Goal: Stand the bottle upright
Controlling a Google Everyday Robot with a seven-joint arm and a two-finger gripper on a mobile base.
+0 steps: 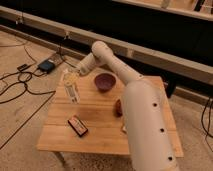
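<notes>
**Gripper over table's left edge**

Gripper (75, 75) sits at about 10 o'clock from the table centre, over the left edge of the wooden table (100, 131). The white arm (135, 95) runs from the big forearm at 4–5 o'clock, up through an elbow near 12 o'clock, then bends down-left to the wrist.

The gripper hangs down from the wrist toward 6 o'clock with a slight tilt, top leaning to 11 o'clock. Its body is yellowish-white. Its lower end is over the left table edge, clear of the wood. The finger tips themselves are hard to make out; cannot tell if the fingers are shut or if anything is between them.

Other stuff on the table: dark maroon bowl (105, 81) at about 12 o'clock, just right of the gripper, apart from it. Small flat dark packet with red trim (78, 125) at 7 o'clock, lying flat, well below the gripper. Small red-brown object (118, 107) near centre, partly behind the forearm.

Floor at 9–10 o'clock: black cables (20, 82) and a dark box (47, 65).
</notes>
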